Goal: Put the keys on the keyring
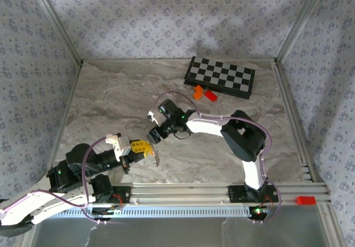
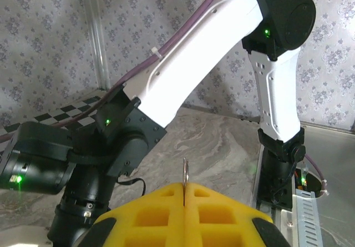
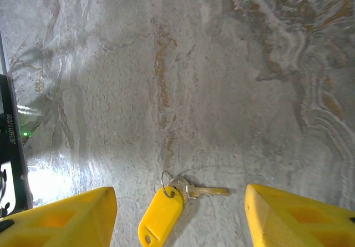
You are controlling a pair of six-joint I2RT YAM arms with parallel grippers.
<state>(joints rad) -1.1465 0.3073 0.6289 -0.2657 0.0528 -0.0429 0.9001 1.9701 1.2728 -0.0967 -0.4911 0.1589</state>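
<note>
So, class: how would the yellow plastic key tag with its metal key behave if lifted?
The yellow plastic key tag looks thin, probably light. Its metal key joins by a loose ring, so it would likely dangle.

The left gripper [image 2: 183, 194] has bright yellow fingers [image 2: 155, 216], and the thin keyring [image 2: 186, 169] standing up between them is silver. The right gripper [image 3: 180, 194] wears the same yellow. Under it lie a yellow tag [image 3: 161, 216] and a pale brass key [image 3: 208, 191] on a table [image 1: 111, 102] marbled in grey and beige with rusty veins. Beyond the right gripper sit a black-and-white checked chessboard [image 1: 221, 76], an orange block [image 1: 197, 92] and a red block [image 1: 211, 96]. The right arm [image 1: 208, 126] is white and black with a purple cable [image 1: 266, 136]. The walls [image 1: 166, 14] are pale lilac with a small floral print.
</note>
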